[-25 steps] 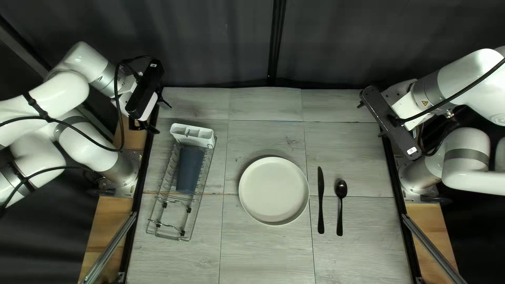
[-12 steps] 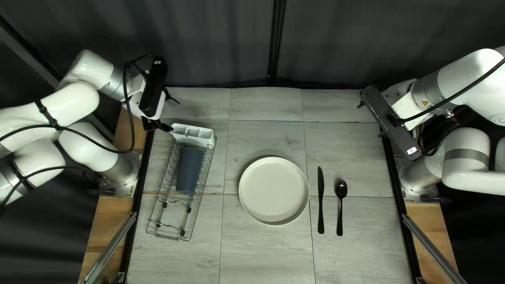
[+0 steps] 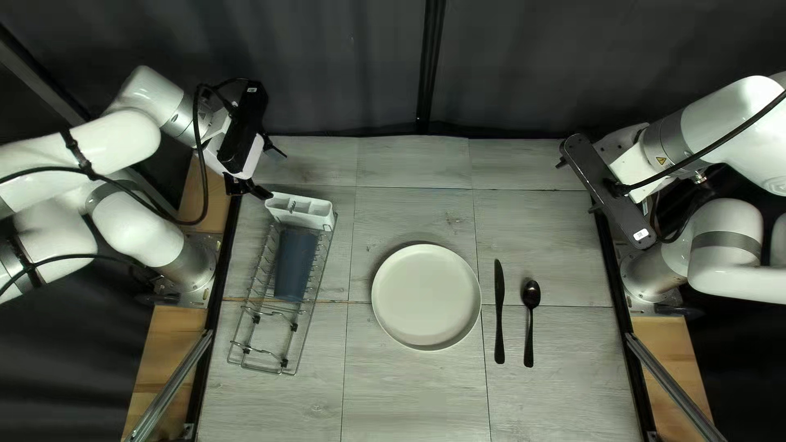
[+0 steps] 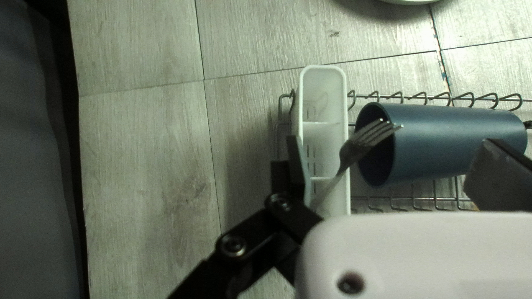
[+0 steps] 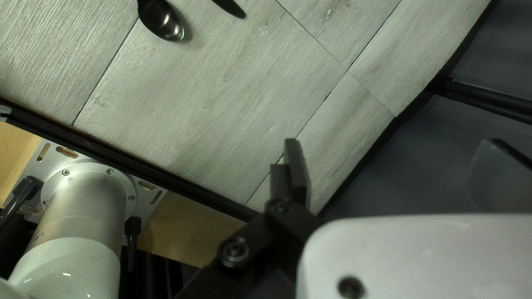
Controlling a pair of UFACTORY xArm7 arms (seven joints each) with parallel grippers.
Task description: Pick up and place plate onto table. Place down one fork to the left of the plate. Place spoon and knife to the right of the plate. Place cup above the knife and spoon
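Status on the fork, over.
Left gripper open, right gripper open, both empty. Fork leaning in white caddy, not yet picked. Possible obstruction: cup on its side, close by the tines.

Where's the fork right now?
In the left wrist view, the fork leans in the white holder, tines toward the blue cup's mouth. That holder is left of the plate in the top left view.

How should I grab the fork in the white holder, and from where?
I'd grip the fork at its neck, just below the tines, coming from above with the open left pincer. Handle down in the holder, it leans toward the cup with its head and neck above the rim, so the neck looks easiest to pinch.
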